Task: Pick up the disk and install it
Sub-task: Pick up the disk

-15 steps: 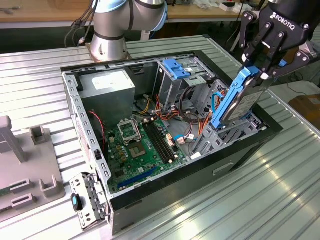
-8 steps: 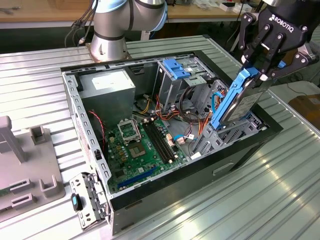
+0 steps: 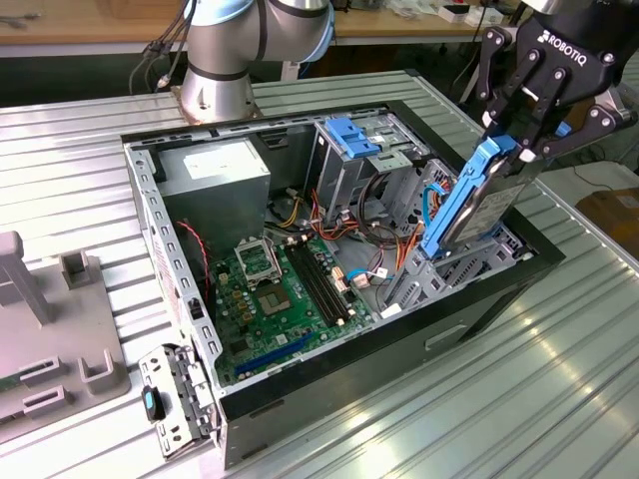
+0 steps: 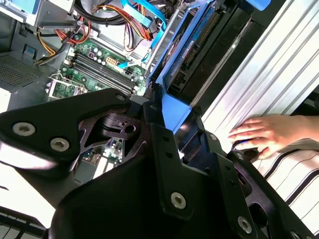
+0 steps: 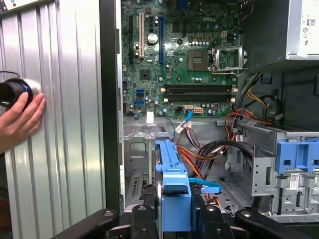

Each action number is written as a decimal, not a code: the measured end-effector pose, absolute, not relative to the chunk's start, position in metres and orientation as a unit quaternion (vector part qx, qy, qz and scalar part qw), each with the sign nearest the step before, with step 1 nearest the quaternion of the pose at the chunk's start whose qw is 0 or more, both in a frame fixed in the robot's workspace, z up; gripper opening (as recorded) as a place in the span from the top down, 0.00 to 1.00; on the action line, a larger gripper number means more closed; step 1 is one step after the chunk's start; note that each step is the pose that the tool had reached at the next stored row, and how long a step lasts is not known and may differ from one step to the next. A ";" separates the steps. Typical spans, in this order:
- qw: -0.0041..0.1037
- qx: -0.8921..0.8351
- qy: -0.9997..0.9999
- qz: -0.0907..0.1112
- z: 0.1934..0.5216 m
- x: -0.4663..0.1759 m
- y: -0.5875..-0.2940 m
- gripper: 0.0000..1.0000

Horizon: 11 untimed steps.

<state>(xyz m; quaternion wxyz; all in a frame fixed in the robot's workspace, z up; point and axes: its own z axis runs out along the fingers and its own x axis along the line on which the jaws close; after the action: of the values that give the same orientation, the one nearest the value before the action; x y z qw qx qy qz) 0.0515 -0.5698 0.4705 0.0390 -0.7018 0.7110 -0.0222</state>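
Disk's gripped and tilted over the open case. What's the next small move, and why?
Probably ease it slowly down along its own tilt. The hand is shut on the upper end of the disk, whose lower end reaches inside the case by the grey bay, with cables close beside it, so a short, slow descent seems safest.

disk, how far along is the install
Done: the pickup. The tool is shut on the disk, which is off the table. In hand: the disk is held steeply tilted on edge, its lower end dipping into the open computer case at the exterior view's right end. Left: seating it. It sticks up above the case rim and is not lying flat in a bay.
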 end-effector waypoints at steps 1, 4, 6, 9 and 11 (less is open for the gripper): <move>0.039 -0.702 0.711 -0.022 0.470 0.052 -0.570 0.64; 0.039 -0.702 0.711 -0.022 0.470 0.052 -0.570 0.64; 0.039 -0.702 0.711 -0.022 0.470 0.051 -0.570 0.64; 0.039 -0.702 0.711 -0.022 0.469 0.050 -0.569 0.64; 0.039 -0.702 0.711 -0.022 0.468 0.050 -0.569 0.64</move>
<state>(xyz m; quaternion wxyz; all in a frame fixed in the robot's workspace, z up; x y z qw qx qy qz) 0.0500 -0.5686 0.4676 0.0391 -0.7017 0.7110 -0.0221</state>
